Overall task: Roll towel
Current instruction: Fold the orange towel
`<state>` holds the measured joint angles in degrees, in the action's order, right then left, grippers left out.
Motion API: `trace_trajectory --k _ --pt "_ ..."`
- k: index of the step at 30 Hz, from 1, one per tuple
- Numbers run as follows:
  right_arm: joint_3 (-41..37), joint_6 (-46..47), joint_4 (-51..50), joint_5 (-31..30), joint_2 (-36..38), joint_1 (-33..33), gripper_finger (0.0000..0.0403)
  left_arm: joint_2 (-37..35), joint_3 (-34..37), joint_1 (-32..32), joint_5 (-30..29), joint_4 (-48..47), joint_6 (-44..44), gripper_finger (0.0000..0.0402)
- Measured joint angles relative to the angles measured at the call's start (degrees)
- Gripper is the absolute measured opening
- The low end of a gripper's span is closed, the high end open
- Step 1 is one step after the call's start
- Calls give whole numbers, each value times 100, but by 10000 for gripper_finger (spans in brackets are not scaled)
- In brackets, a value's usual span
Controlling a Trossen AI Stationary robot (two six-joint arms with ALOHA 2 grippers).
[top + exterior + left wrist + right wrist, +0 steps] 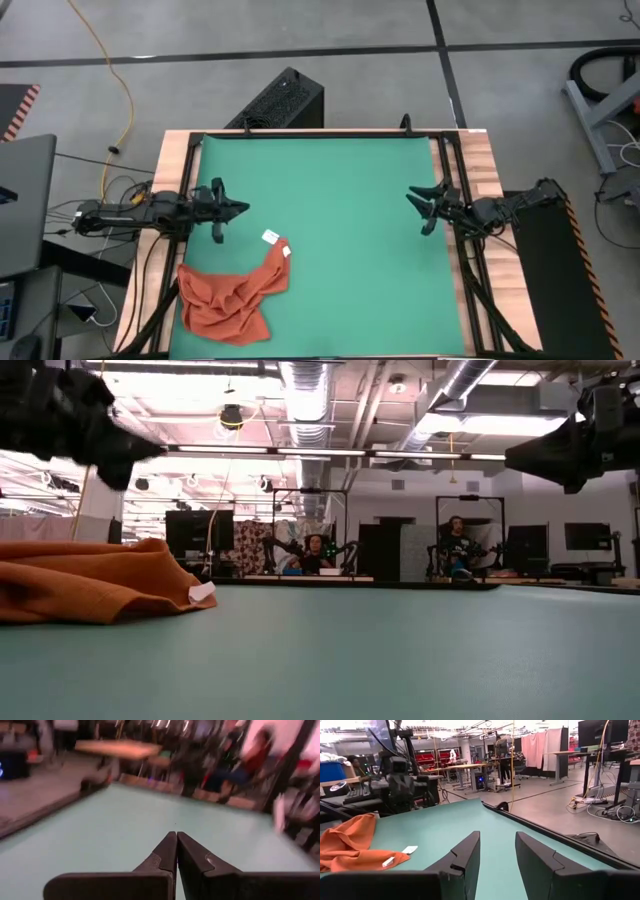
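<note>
Crumpled towel [234,294] lies at our near left corner of the green surface [350,220], white tag toward the middle. Beyond it we see the left gripper [238,209] pressed together above the surface, and the right gripper [413,195] spread, holding nothing, well apart.

The left pincer [176,836], two dark wedge-shaped fingers [160,860] pressed together tip to tip, held above the pale green flat-topped bench [125,825]. A dark raised rim [40,812] borders the bench. Beyond it, the room appears blurred.
</note>
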<state>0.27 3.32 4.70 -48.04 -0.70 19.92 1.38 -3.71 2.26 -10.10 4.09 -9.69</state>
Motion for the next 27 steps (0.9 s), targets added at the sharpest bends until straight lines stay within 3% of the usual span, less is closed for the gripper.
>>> trace_trajectory --k 4,8,13,16,20,27 --pt "0 -29 -16 1 -1 -76 147 124 -153 144 778 736 -147 10" --pt "0 -31 -29 3 -3 -96 147 651 -592 404 769 752 -331 27" --pt "0 -31 -41 5 -5 -96 147 1974 -1262 748 547 666 -346 57" --pt "0 -30 -49 8 -5 -94 147 2890 -1789 922 421 -117 -552 77" --pt "0 -31 -82 10 -5 -94 147 4120 -2620 1097 403 -1851 -1022 97" --pt "0 -31 -91 8 -5 -94 147 5938 -4239 1507 1210 -3900 -2082 103"
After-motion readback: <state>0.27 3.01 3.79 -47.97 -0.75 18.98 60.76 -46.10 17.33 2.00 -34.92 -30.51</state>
